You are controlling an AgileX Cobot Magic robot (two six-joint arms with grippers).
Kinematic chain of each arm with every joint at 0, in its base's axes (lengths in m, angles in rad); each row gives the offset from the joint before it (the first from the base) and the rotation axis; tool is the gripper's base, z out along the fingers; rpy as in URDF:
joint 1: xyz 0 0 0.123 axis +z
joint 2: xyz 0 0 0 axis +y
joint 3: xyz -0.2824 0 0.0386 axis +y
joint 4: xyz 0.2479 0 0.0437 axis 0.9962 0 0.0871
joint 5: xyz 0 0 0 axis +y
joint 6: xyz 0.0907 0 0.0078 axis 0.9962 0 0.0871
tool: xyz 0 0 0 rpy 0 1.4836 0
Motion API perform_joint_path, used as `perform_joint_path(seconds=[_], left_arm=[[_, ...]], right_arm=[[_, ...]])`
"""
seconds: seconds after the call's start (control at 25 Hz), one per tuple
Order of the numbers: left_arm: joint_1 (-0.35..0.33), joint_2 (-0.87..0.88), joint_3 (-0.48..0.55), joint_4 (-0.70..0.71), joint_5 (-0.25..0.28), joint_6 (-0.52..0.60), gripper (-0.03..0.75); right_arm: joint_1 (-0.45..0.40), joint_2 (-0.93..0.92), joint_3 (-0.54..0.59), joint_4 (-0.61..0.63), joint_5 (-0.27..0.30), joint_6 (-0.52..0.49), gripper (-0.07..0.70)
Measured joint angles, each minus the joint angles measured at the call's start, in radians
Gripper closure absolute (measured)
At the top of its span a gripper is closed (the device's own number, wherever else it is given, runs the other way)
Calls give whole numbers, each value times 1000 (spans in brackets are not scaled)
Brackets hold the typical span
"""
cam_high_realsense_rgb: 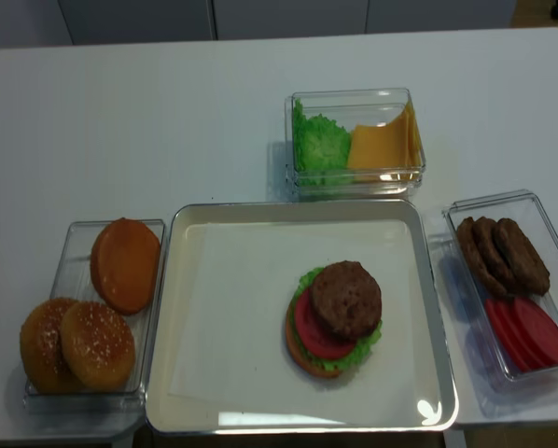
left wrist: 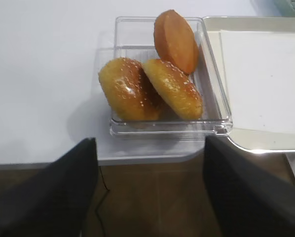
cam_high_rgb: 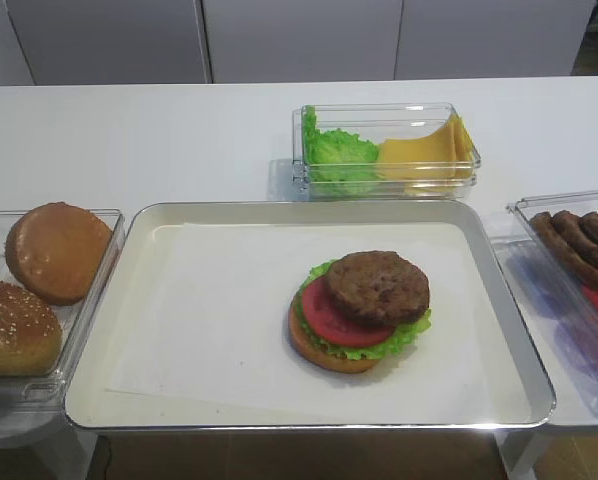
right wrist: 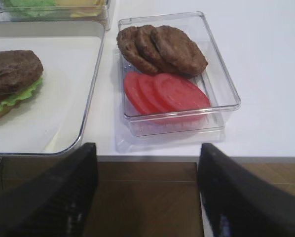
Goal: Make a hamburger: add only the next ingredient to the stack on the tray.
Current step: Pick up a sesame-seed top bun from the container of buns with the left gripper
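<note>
The stack (cam_high_rgb: pixel 359 310) of bun base, lettuce, tomato slice and dark patty sits right of centre on the paper-lined silver tray (cam_high_rgb: pixel 279 207). Two sesame-speckled bun tops (left wrist: pixel 128 89) (left wrist: pixel 174 89) lean together in a clear box (left wrist: pixel 216 129) left of the tray, with a smooth bun half (left wrist: pixel 176 39) behind them. My left gripper (left wrist: pixel 150 197) hangs open and empty above table height in front of the table's front edge, in line with that box. My right gripper (right wrist: pixel 147 192) is also open and empty, above table height in front of the edge by the patty box. Neither gripper shows in the high views.
A clear box (right wrist: pixel 226 106) right of the tray holds loose patties (right wrist: pixel 162 49) and tomato slices (right wrist: pixel 167 91). Behind the tray stands a box (cam_high_rgb: pixel 384 150) of lettuce and cheese. The table's front edge (left wrist: pixel 152 159) runs just ahead of both grippers.
</note>
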Motion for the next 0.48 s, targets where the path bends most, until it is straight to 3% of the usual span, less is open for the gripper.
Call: perform_joint_path(seconds=[0.2, 0.48], left_arm=[[0, 191, -45, -35, -31, -55, 216], [0, 563, -187, -25, -65, -127, 214]], right_arm=[[0, 0, 0, 0, 0, 0, 136], [0, 0, 0, 0, 0, 0, 136]])
